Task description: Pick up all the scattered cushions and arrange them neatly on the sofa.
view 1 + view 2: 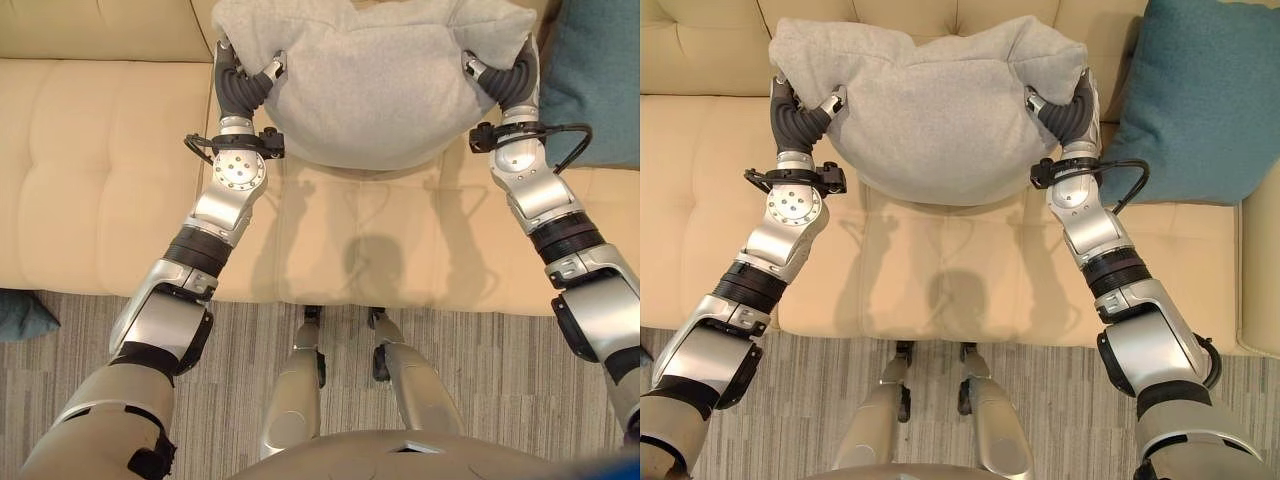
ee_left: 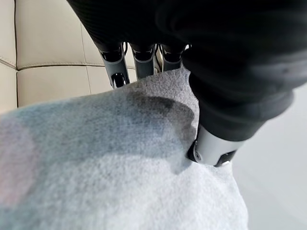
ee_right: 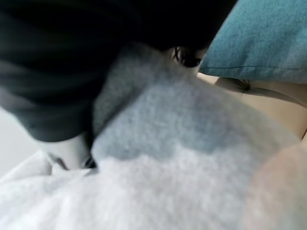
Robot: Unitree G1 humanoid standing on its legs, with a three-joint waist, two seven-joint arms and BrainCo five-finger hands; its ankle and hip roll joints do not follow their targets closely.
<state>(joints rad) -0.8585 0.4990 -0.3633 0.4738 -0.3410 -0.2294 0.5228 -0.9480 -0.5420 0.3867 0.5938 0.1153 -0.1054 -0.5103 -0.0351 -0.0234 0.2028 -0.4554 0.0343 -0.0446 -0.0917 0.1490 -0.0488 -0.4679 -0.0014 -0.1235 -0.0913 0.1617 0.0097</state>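
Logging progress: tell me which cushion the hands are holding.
The grey cushion, pinched between left hand and right hand; the teal cushion leans untouched beside it.

Grey cushion (image 1: 940, 110), gripped at both ends by left hand (image 1: 800, 115) and right hand (image 1: 1070, 110), over cream sofa (image 1: 700, 190); teal cushion (image 1: 1200, 100) beside it.

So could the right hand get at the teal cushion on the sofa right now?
Probably not yet: the right hand is clamped on the grey cushion, shared with the left hand. The teal cushion sits just beside it, nothing between, so once freed it looks reachable.
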